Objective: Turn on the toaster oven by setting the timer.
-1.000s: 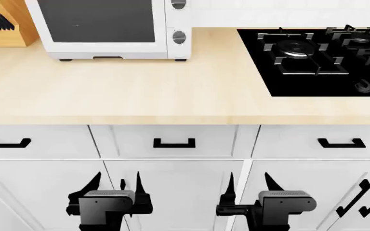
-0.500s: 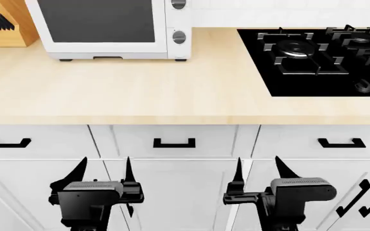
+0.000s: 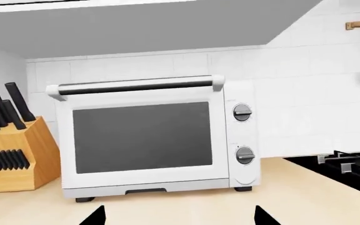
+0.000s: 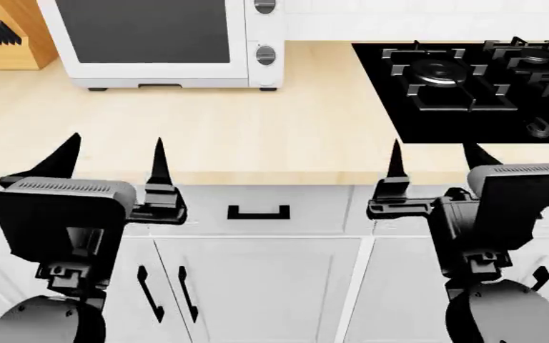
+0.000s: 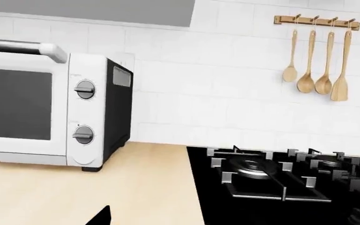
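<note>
Both hands, left hand (image 4: 108,163) and right hand (image 4: 434,163), hang spread and empty at the pale wooden counter's (image 4: 255,136) near edge. The white boxy toaster oven (image 4: 160,43) sits at 11 o'clock, grey knobs (image 3: 244,155) untouched; reaching and turning remain.

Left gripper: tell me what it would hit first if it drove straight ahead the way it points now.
Probably the toaster oven: the left gripper faces its dark glass door across bare counter, though depth is unclear.
</note>
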You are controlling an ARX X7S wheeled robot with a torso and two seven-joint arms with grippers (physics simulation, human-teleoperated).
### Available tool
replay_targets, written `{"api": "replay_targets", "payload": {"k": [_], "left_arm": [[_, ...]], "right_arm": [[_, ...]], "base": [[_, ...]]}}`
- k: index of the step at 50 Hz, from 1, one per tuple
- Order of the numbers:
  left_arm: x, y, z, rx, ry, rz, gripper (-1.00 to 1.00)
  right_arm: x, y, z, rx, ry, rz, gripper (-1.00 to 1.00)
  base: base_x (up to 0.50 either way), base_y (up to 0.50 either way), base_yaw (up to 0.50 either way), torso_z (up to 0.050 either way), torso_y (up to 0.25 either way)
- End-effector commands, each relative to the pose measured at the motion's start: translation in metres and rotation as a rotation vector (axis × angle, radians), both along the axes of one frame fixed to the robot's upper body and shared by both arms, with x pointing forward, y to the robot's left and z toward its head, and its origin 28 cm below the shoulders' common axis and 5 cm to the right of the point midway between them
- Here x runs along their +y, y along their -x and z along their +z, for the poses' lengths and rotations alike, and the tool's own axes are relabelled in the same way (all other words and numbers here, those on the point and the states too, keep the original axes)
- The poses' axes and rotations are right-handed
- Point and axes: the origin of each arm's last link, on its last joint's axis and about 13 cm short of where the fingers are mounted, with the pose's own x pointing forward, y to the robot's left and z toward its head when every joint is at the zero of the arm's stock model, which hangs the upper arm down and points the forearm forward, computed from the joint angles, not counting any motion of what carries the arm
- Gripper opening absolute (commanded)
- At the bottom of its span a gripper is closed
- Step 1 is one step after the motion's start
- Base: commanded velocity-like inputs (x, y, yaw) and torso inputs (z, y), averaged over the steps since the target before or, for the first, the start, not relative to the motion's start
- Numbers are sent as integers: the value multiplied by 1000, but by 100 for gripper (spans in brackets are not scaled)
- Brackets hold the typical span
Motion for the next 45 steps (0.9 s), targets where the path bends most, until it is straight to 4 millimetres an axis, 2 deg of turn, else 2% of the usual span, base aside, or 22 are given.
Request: {"api": "replay_targets", "payload": {"k": [1,9,21,24,45], "left_arm": [[6,-8,55,-54,-4,-17,100],[9,-3,80,-42,36,-56,100],[19,14,97,-51,34,-14,100],[21,13,98,-12,82,-34,100],[23,11,95,17,75,-29,100]], "right_arm": [[-6,-3,50,2,12,-6,100],[-7,2,73,-25,34,-7,100],[-16,8,96,-56,15,-44,100],[-15,6,97,-47,17,-41,100],[-13,6,92,-18,26,-42,100]], "base": [[0,0,0,0,0],[0,0,0,0,0],[0,0,0,0,0],[0,0,0,0,0],[0,0,0,0,0]]}}
